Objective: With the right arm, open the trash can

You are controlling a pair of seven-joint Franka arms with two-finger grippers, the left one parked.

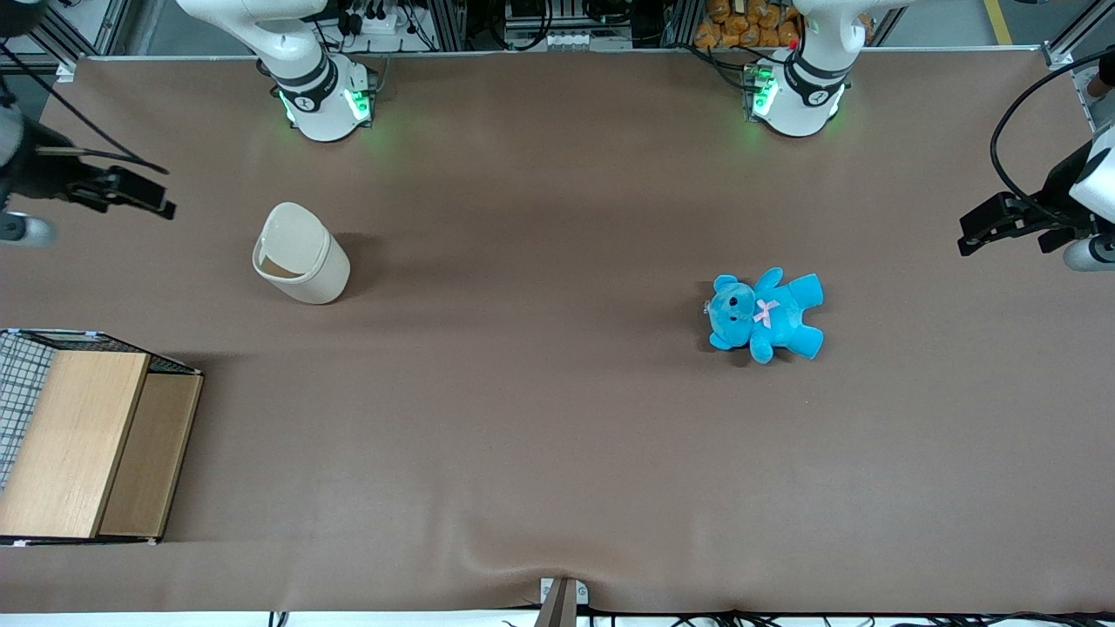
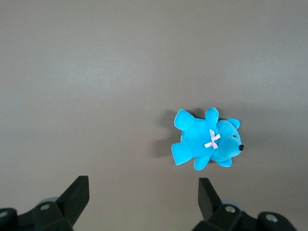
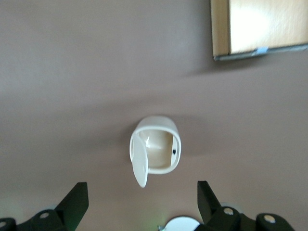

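wooden box (image 1: pixel 87 444) cut by frame edge

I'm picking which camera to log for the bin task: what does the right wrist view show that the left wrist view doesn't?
Only the right wrist view shows the trash can, seen from above with its lid swung up and the inside visible, plus a corner of the wooden box. It also shows the right arm's gripper, open and hanging above the trash can without touching it. Only the left wrist view shows the blue teddy lying on the table. Both share the same brown table cover and a pair of black gripper fingers framing the scene.
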